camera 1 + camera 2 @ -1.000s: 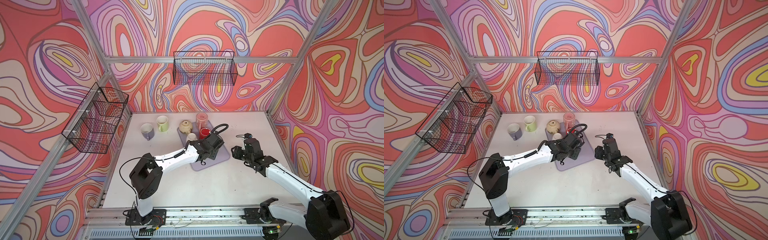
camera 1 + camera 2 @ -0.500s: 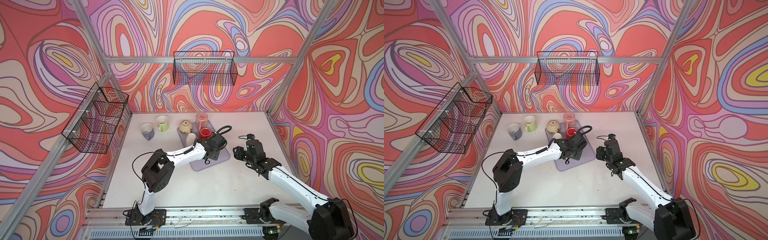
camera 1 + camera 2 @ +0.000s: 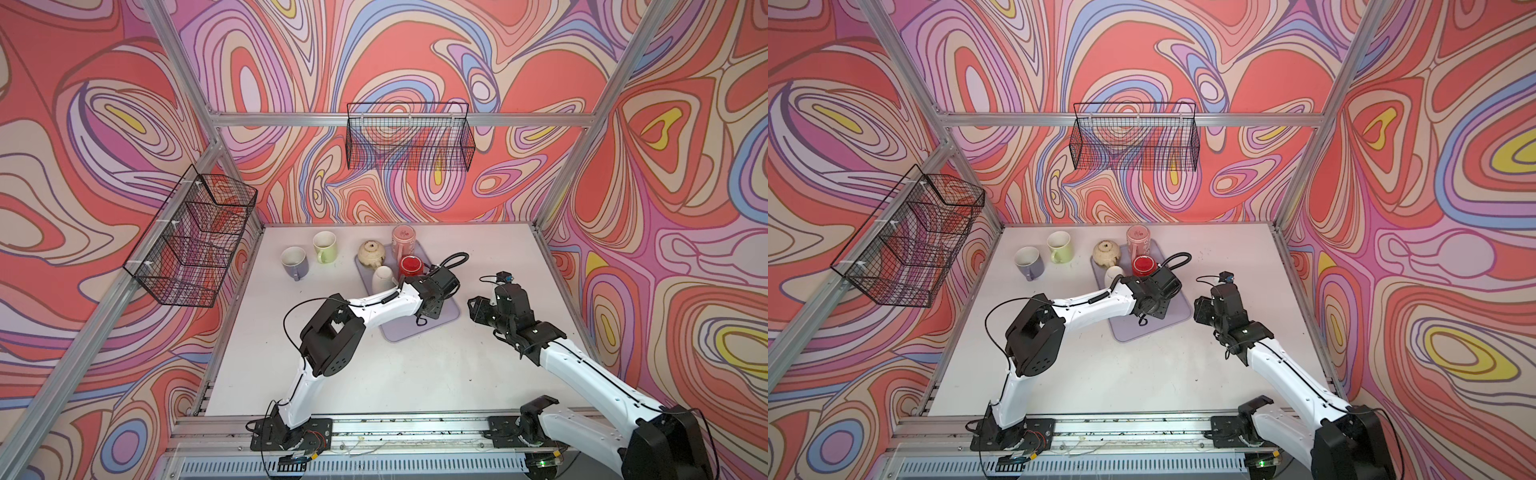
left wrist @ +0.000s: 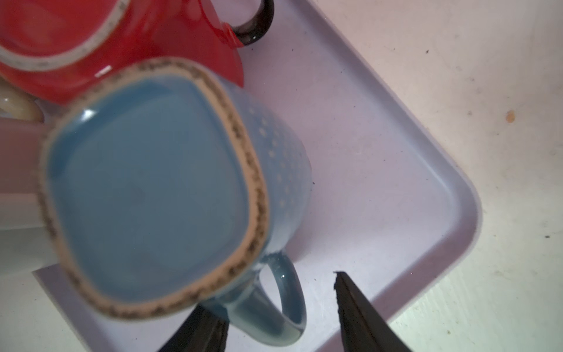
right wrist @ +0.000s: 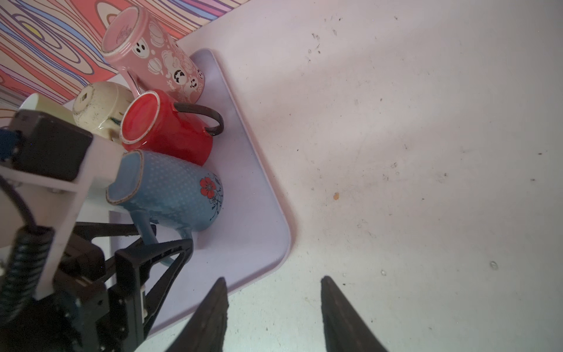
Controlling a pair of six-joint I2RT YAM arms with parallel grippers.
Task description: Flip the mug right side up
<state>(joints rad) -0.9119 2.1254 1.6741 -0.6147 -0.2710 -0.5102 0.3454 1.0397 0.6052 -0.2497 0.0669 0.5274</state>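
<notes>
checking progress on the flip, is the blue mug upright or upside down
Upside down: the blue mug rests mouth-down on the tray, its unglazed base ring facing up in the left wrist view.

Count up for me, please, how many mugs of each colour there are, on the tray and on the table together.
Purple mug: 1
Green mug: 1
Cream mug: 1
Pink mug: 1
Red mug: 1
White mug: 1
Blue mug: 1
Total: 7

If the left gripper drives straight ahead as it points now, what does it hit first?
Most likely the handle of the blue mug, now between the open jaws of the left gripper; depth is unclear.
</notes>
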